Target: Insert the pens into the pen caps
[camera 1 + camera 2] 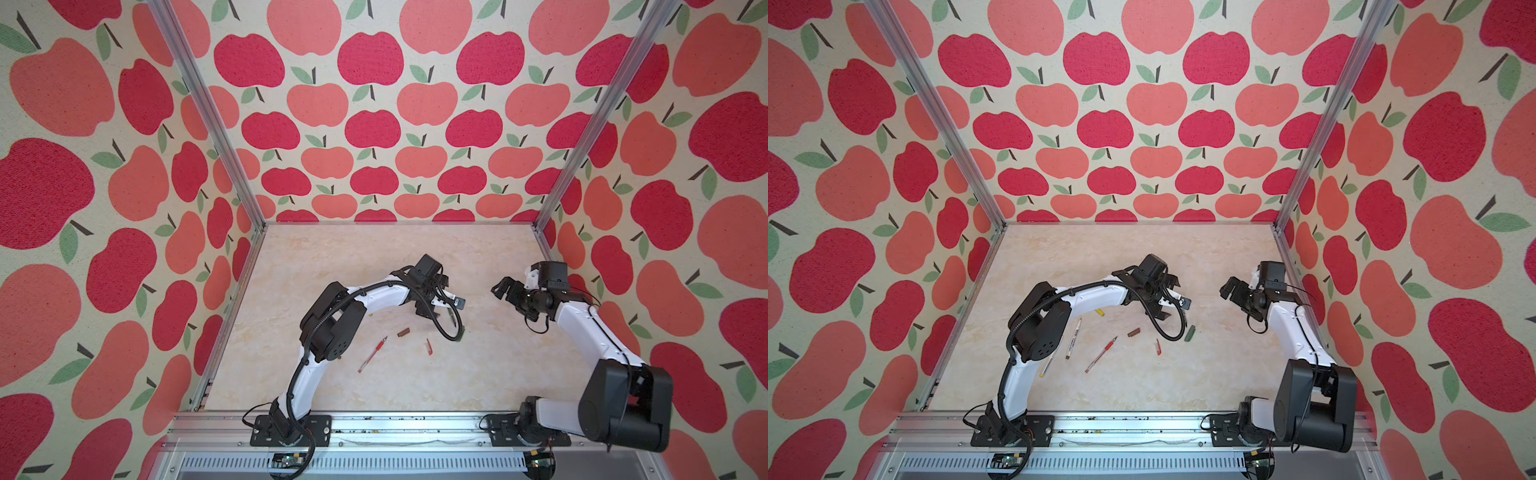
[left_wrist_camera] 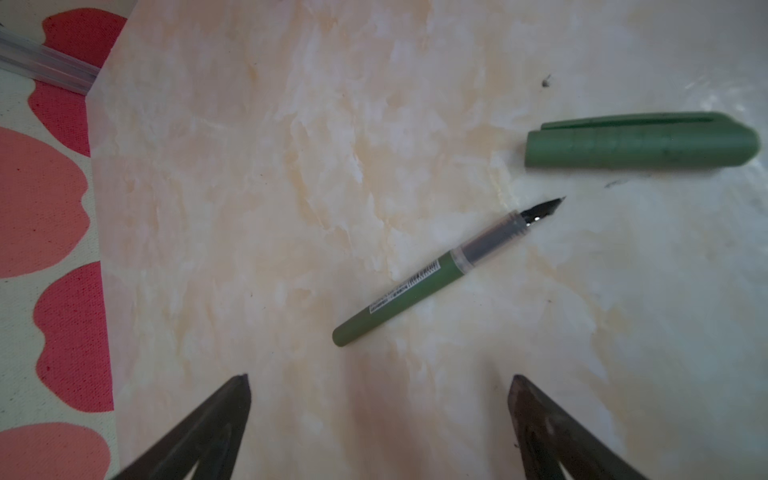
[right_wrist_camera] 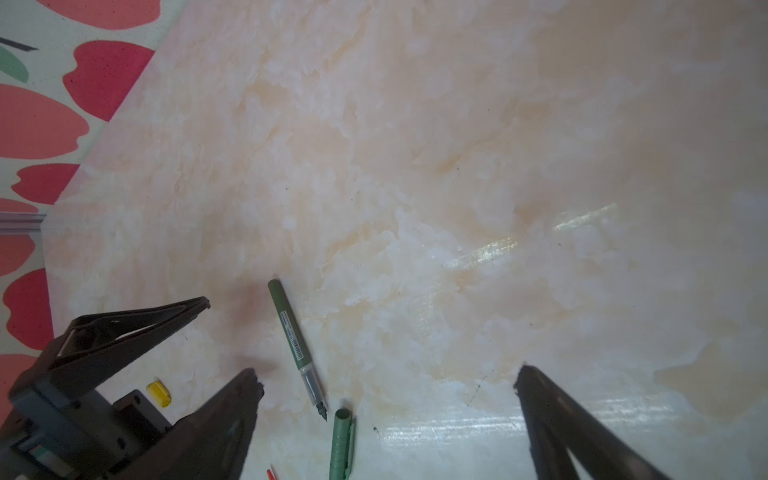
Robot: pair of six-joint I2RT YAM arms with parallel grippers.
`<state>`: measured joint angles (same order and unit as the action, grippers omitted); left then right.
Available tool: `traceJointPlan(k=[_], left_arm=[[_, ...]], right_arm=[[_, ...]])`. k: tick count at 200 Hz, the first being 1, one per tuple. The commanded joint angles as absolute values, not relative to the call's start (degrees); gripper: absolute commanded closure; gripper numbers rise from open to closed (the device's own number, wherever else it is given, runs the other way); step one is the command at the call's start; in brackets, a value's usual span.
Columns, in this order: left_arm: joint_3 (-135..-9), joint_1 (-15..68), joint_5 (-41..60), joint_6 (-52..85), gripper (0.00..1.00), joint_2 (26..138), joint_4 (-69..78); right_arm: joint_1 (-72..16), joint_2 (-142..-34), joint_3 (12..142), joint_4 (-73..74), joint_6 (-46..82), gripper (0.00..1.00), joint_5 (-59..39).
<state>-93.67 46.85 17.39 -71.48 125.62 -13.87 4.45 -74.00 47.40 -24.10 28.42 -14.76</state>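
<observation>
Green pen (image 2: 436,274) lies uncapped on the worktop (image 1: 353,257), its tip near the green cap (image 2: 640,141) but not touching it. Left fingers (image 2: 216,424) are spread wide close to that pen and hold nothing. Right fingers (image 3: 548,419) are spread wide too, empty, above the worktop. Red pen (image 1: 372,355), brown cap (image 1: 403,332) and red cap (image 1: 429,347) lie apart nearby.

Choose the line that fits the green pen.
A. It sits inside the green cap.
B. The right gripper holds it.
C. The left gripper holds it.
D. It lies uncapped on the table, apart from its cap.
D: the green pen lies flat on the table with its nib bare, a gap between it and the green cap, and the left gripper is open and holds nothing.
</observation>
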Motion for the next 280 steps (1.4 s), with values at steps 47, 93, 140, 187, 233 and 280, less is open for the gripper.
traceJointPlan(k=[47, 93, 140, 187, 233, 280], left_arm=[[-104.5, 50.0, 16.3, -76.7, 0.1, 131.4, -24.9], [-110.1, 51.0, 15.2, -75.5, 0.16, 133.7, -35.8], [-114.7, 51.3, 15.5, -74.7, 0.26, 135.9, -39.5], [-115.0, 51.6, 15.3, -75.3, 0.28, 137.4, -38.2], [-114.8, 51.7, 15.0, -77.2, 0.29, 138.2, -37.8], [-113.6, 51.9, 16.0, -77.5, 0.37, 138.3, -36.1]], right_arm=[[7.6, -74.9, 44.3, -17.7, 33.3, 0.01, -22.1], [7.7, -74.7, 43.1, -14.7, 33.9, 0.01, -23.5], [8.0, -74.5, 42.0, -12.8, 34.7, 0.01, -24.6], [8.0, -73.2, 41.6, -12.3, 34.7, 0.01, -24.3], [8.1, -73.5, 41.1, -11.4, 35.1, 0.01, -24.9], [8.1, -73.8, 40.7, -10.0, 36.1, 0.01, -25.7]])
